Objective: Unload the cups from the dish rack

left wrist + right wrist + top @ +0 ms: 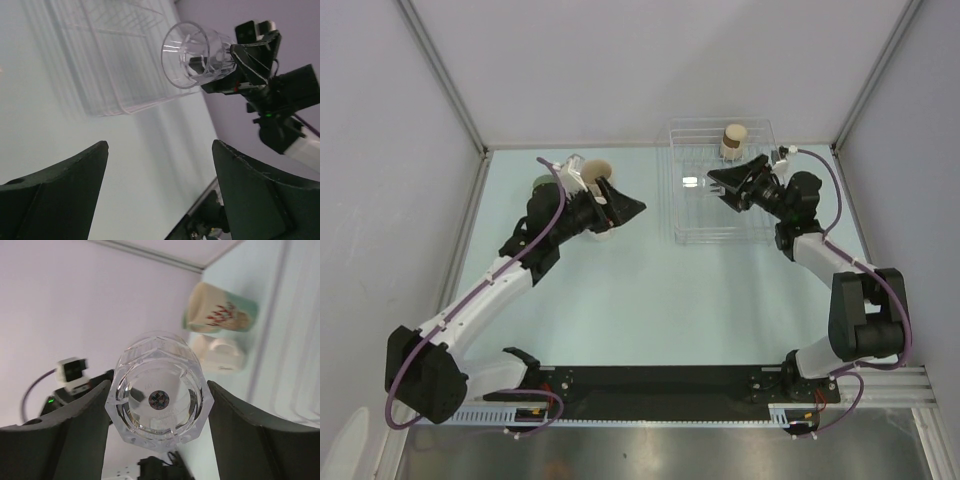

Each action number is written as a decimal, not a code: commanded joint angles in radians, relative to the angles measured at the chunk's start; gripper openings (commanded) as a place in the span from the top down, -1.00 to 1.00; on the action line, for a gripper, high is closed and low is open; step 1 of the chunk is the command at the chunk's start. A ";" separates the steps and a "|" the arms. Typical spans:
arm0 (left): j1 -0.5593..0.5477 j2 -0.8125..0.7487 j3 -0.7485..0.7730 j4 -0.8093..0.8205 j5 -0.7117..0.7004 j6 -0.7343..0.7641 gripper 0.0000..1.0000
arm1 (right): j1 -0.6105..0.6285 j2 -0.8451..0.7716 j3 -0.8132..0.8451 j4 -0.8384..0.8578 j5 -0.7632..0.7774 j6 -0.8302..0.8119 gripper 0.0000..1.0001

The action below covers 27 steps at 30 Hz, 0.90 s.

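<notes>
My right gripper point(158, 390) is shut on a clear faceted glass cup point(157, 397), its base toward the camera. Seen from the left wrist, the same glass point(194, 54) hangs tilted beside the wire dish rack point(115, 65). From above, the right gripper point(722, 185) hovers over the dish rack point(720, 232), where a tan brown-topped cup point(734, 140) stands at the far end. My left gripper point(623, 207) is open and holds nothing, just right of a cream cup point(598, 172) on the table. Its fingers point(60, 190) frame bare table.
A pale green cup point(542, 184) and a white handled cup point(570, 165) stand behind the left arm near the back-left corner. The right wrist view shows a printed cream cup point(220, 314) and a white cup point(220, 355) by the wall. Walls enclose the table on three sides.
</notes>
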State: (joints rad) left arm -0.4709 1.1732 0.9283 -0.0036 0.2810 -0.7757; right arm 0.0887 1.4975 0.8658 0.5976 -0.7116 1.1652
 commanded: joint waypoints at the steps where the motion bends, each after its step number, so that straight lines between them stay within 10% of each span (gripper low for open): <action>1: 0.011 0.000 -0.043 0.296 0.239 -0.170 -0.79 | 0.026 -0.033 -0.034 0.484 -0.123 0.261 1.00; 27: 0.009 0.065 -0.077 0.516 0.279 -0.266 -0.75 | 0.308 -0.036 -0.031 0.347 -0.101 0.108 1.00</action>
State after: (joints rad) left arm -0.4641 1.2255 0.8509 0.4404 0.5388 -1.0191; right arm 0.3515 1.4593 0.8089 0.8879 -0.8268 1.2968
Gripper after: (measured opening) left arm 0.877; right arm 0.720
